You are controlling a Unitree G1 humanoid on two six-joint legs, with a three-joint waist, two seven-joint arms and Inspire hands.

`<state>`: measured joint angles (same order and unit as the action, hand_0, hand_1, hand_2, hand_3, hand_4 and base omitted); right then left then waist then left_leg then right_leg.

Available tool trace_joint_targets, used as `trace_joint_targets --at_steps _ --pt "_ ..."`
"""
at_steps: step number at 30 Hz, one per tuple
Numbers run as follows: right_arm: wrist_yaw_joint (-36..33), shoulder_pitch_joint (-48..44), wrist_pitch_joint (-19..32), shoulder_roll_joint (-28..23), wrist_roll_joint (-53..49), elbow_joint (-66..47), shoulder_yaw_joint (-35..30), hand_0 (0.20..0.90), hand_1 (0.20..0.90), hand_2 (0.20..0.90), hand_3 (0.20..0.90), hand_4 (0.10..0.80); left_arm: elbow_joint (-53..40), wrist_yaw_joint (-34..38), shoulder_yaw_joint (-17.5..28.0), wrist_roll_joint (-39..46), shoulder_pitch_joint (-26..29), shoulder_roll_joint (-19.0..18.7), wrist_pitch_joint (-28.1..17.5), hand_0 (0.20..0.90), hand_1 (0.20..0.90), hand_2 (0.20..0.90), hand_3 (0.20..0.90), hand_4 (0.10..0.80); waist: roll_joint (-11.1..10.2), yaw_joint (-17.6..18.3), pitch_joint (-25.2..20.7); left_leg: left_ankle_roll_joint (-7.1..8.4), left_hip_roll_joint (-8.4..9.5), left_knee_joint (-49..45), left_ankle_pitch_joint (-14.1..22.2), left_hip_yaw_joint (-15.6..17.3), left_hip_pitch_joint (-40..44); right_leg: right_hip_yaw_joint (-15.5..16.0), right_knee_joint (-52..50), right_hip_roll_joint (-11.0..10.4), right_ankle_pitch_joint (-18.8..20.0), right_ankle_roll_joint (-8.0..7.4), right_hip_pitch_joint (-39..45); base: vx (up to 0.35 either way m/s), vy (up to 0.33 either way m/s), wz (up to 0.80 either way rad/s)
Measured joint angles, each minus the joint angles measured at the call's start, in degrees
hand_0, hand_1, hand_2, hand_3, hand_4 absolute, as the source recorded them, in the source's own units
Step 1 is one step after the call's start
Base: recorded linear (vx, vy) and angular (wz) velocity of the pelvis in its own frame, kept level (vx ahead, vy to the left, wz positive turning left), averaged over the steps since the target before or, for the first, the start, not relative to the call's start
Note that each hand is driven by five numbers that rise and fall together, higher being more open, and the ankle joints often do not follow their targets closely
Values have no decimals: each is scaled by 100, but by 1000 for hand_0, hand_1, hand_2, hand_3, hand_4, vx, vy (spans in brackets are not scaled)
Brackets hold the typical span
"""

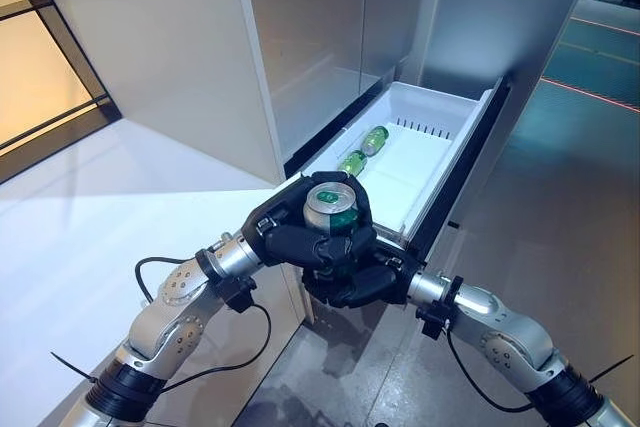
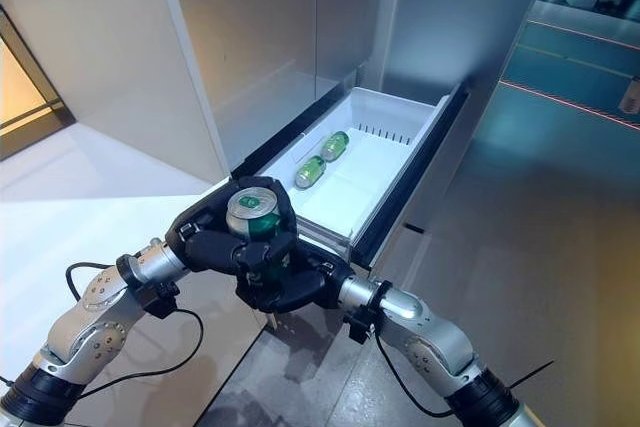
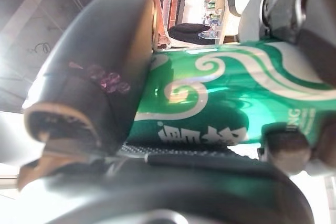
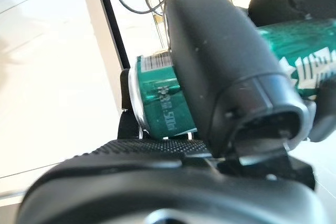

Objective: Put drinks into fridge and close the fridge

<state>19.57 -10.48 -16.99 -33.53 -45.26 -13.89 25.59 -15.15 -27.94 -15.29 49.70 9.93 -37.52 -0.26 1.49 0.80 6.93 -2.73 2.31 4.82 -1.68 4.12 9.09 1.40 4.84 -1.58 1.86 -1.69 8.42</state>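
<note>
the fridge (image 1: 330,37) stands tall and grey at the far side, and its white drawer (image 1: 430,182) is pulled out, its dark front panel along the right side. inside, two green drinks (image 1: 364,149) lie on their sides end to end along the drawer's left wall, the rest of the white floor bare. at the drawer's near left corner both hands are wrapped about one upright green can (image 1: 331,209), its silver top showing: the left hand (image 1: 285,239) has its fingers and thumb curled round the can's left side, and the right hand (image 1: 362,282) is closed on it lower down and from the right, its thumb pressed across the can as the right wrist view shows. the can is not yet over the open tray; it hangs above the near corner. the main risk, as i judge it, is in letting go: with two hands clamped on one smooth can, if one releases before the other is settled, the can may tip or slip and fall to the floor beside the drawer. carried forward too low, it could knock the drawer's near rim. set down carelessly, it could roll into the two drinks already lying there. the drawer must also be pushed shut afterwards, and a can standing tall might catch the opening.
</note>
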Motion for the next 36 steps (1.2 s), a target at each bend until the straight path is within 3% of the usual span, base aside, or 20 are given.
trace_joint_targets --at_steps 10,11,20,25,30,36 --pt "-43 0 58 -3 18 0 0 300 300 300 200 100 1 64 17 1 0 44 -4 300 300 300 200 100 -48 -68 -24 0 1 0 0 -1 -1 1 0 0 1 -1 1 0 0 0" --pt "-45 -6 58 -33 27 -10 -3 300 300 300 200 100 0 64 17 0 1 43 -4 900 900 900 900 800 -64 -66 -34 0 1 0 0 -2 -1 2 0 0 1 -1 2 0 0 0" --pt "-206 -212 -16 -299 57 -39 -7 300 300 300 200 100 -1 376 25 -257 3 2 -272 900 900 900 900 800 -112 -57 -18 2 -1 0 -2 -8 -9 4 0 1 1 -1 -4 0 0 0" --pt "-495 -289 -71 -272 150 -28 -184 300 300 300 200 100 -64 755 125 -261 12 57 -1044 900 900 900 900 800 -175 -71 28 2 -1 0 -2 -14 -12 11 0 -1 0 -2 -5 0 0 0" --pt "-893 -329 -134 -273 574 62 -507 300 300 300 200 100 -209 1146 654 -264 126 379 -1949 900 900 900 900 800 -247 -79 71 2 6 0 -2 -58 -16 101 0 -7 -8 -13 9 13 -16 4" --pt "-1324 -672 -154 -280 1040 501 -667 300 300 300 200 100 -307 1467 893 -392 423 572 -2336 900 900 900 900 800 -268 -97 90 3 15 -1 -5 -148 -18 138 0 6 -18 -24 35 18 -19 7"
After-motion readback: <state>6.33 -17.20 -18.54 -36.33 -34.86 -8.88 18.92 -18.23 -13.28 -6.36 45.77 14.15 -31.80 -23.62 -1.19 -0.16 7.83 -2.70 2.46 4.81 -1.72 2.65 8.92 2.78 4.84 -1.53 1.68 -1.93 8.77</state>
